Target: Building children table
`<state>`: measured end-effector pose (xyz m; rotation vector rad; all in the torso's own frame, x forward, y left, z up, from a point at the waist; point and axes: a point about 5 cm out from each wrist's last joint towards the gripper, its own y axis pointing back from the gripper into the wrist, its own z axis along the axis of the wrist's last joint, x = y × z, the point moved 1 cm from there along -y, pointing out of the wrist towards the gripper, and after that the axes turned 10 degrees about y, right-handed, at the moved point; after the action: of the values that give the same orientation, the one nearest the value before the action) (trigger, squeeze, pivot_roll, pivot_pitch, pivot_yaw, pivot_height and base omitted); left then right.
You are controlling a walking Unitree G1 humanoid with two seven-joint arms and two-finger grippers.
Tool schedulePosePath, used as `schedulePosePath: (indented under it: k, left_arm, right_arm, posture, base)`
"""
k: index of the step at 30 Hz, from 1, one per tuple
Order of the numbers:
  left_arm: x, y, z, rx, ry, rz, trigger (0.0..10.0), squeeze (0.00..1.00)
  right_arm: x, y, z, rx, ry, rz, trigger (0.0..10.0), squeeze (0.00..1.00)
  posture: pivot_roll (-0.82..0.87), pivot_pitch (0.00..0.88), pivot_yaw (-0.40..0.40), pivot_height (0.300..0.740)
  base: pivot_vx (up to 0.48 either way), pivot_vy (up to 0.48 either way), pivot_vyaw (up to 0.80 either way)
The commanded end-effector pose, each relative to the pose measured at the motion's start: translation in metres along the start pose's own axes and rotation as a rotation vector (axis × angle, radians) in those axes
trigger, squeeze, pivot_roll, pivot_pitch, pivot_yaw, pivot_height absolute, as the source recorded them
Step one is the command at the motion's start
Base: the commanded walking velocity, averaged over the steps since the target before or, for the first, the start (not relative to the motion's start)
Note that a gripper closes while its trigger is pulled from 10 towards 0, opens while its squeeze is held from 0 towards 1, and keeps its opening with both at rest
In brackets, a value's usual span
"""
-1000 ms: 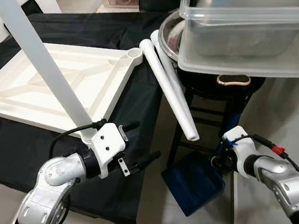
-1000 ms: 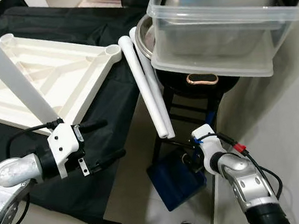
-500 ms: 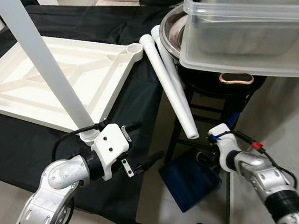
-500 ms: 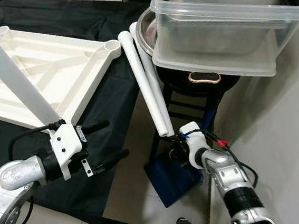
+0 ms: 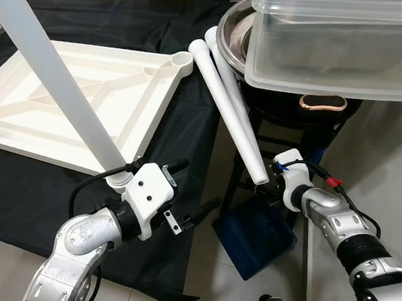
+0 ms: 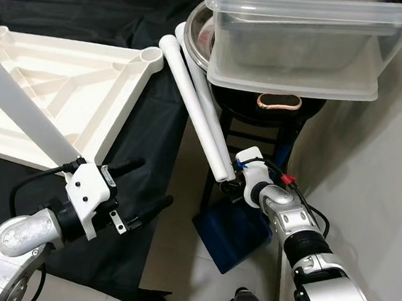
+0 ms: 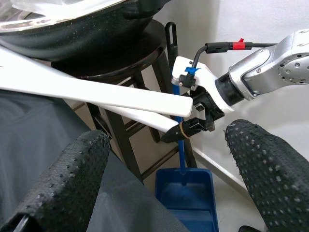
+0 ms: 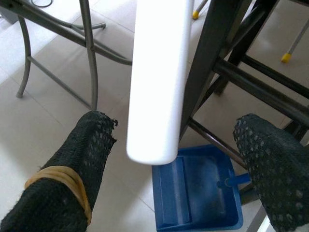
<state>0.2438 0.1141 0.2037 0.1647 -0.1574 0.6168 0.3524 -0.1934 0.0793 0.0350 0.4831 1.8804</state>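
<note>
The white tabletop (image 5: 75, 105) lies upside down on a table draped in black cloth. One white leg (image 5: 59, 86) stands upright in its near corner socket. Two loose white legs (image 5: 233, 112) lean from the tabletop's right corner down toward a stool. My left gripper (image 5: 190, 189) hangs open just right of the upright leg's base, with nothing between its fingers. My right gripper (image 5: 265, 189) is open at the lower end of one loose leg (image 8: 157, 82), whose tip sits between the black fingers (image 8: 84, 159) without being clamped.
A black stool (image 7: 120, 63) carries a dark pan (image 5: 317, 104), a steel basin and a clear plastic container (image 5: 333, 45). A blue dustpan (image 5: 255, 234) stands on the tiled floor under the leg ends. A wall closes off the right side.
My right gripper has moved left from beside the dustpan to the lower end of the loose leg. My left gripper has stayed open by the upright leg.
</note>
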Motion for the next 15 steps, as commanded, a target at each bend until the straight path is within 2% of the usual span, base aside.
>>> schedulePosePath:
  k: [1,5,8,15]
  left_arm:
    - [-0.002,0.004,0.0,0.008,-0.007,0.003,10.0,0.0]
    - [-0.003,0.003,0.0,0.008,-0.005,0.001,10.0,0.0]
    - [-0.004,0.003,0.001,0.007,-0.004,0.001,10.0,0.0]
    - [-0.005,0.004,0.002,0.008,-0.003,0.003,10.0,0.0]
  right_arm:
    - [0.001,0.001,-0.006,0.007,-0.022,-0.002,10.0,0.0]
    - [-0.002,0.002,-0.004,-0.028,-0.051,0.0,10.0,0.0]
    - [0.001,0.001,0.002,-0.088,-0.079,0.046,10.0,0.0]
    - [0.001,-0.003,0.009,-0.1,-0.031,0.063,10.0,0.0]
  posture:
    - [-0.01,0.283,-0.006,0.74]
    - [-0.01,0.285,-0.003,0.74]
    - [0.0,0.287,-0.003,0.74]
    - [0.01,0.294,-0.002,0.74]
  base:
    - [0.0,0.0,0.0]
    - [0.0,0.0,0.0]
    - [0.0,0.0,0.0]
    - [0.0,0.0,0.0]
